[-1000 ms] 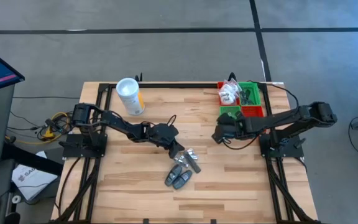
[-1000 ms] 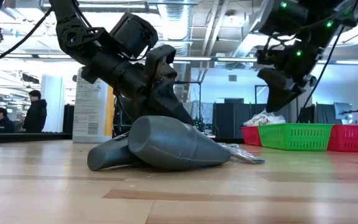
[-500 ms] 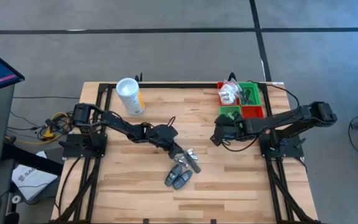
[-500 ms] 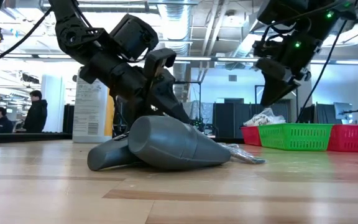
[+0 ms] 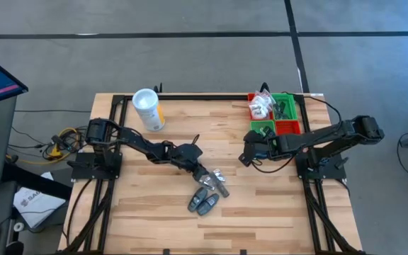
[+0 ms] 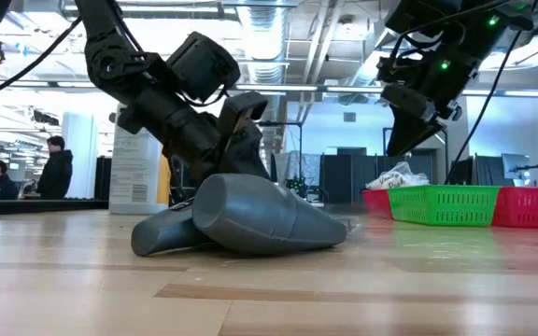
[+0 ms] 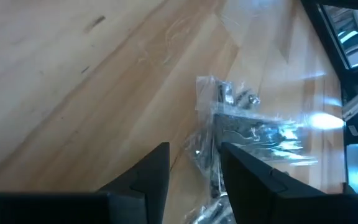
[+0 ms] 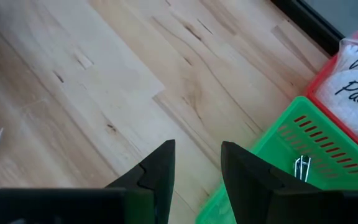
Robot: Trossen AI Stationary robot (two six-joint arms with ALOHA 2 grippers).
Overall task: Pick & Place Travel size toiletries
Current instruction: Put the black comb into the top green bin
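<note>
Toiletries (image 5: 210, 190), dark grey tubes and a crinkled clear-wrapped packet (image 7: 247, 127), are clustered mid-table. Left gripper (image 7: 194, 168) is spread over the packet; right gripper (image 8: 197, 165) is parted, empty, beside the green bin (image 8: 316, 158).

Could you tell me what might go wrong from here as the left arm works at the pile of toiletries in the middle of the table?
1. The left gripper has its fingers open over a clear-wrapped packet; the crinkly wrap could slip from the grip.
2. The dark grey tubes lie close beside that packet, so a sweep could nudge them or catch two items at once.
3. The right gripper hovers near the green bin; a careless move might bump it.
</note>
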